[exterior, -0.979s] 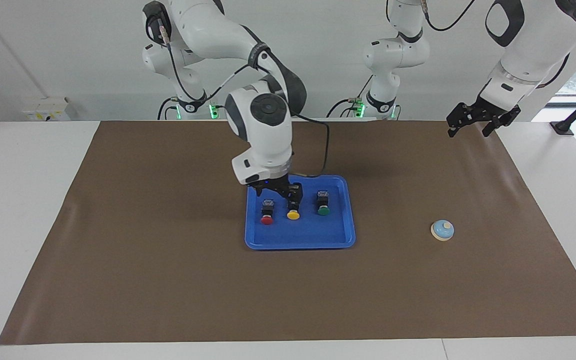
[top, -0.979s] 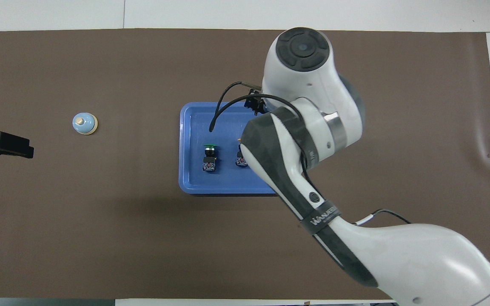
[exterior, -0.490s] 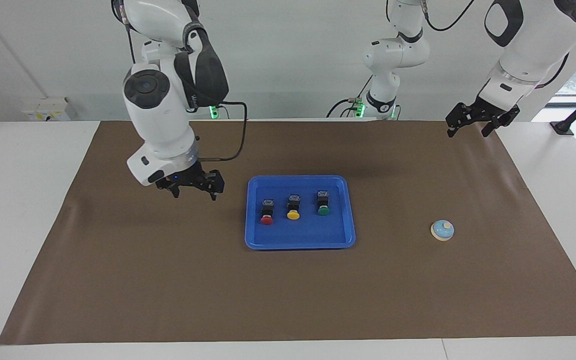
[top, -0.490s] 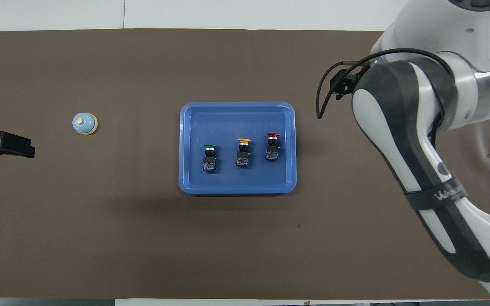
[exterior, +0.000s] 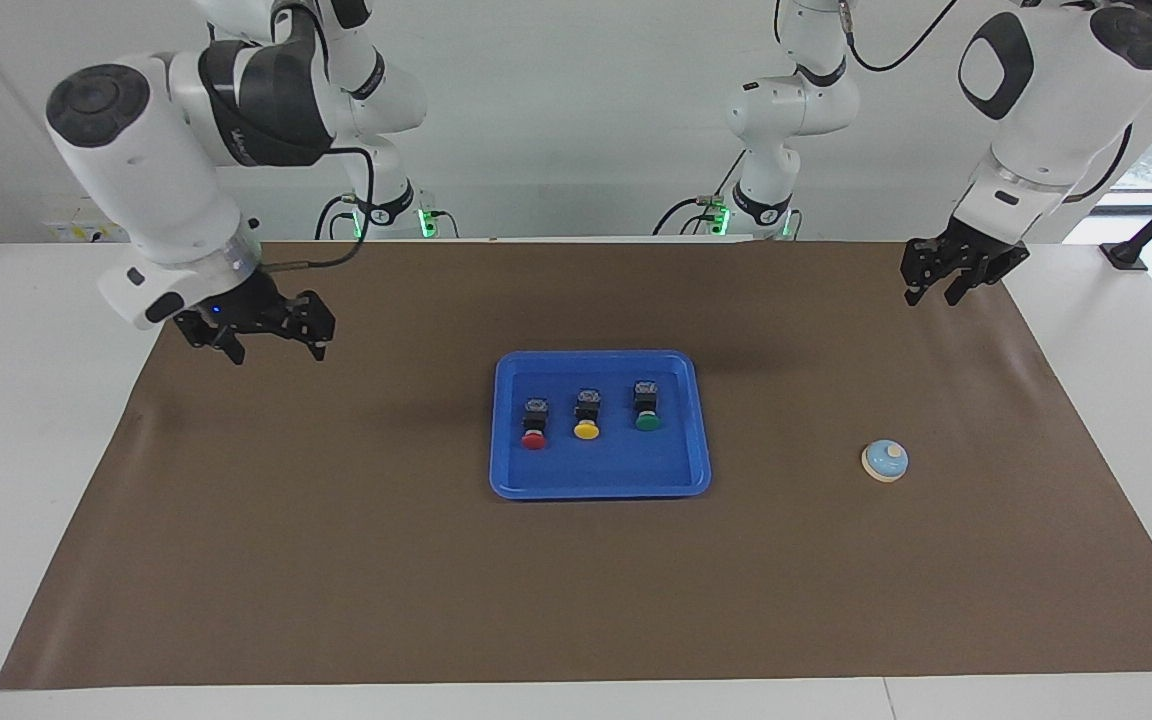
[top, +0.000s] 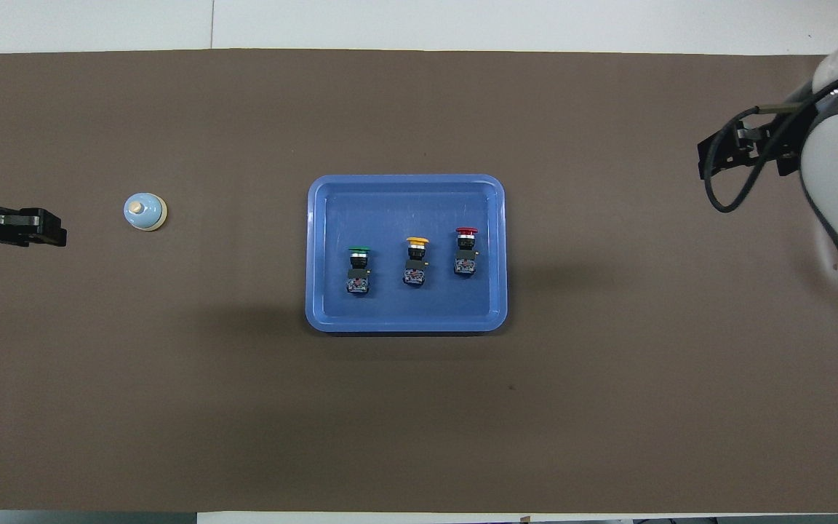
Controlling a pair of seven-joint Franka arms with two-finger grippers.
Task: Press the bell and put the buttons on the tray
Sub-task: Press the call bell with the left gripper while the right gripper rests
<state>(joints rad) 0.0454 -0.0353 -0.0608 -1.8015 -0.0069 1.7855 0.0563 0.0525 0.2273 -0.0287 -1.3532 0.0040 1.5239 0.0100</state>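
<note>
The bell (top: 145,211) stood on the brown mat (top: 244,400), at about three o'clock from my left gripper (top: 54,228) in the overhead view, close by. That gripper's jaws were about half open and closing. My right gripper (exterior: 278,352), spread and empty, was still moving away. The three buttons (exterior: 586,418) already lay in the tray (exterior: 598,489), so my left arm looked the one to press.

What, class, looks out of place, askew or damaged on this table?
Nothing stands out. The red, yellow and green buttons lie in a row on the tray, caps away from the robots. The bell sits upright on the mat.
</note>
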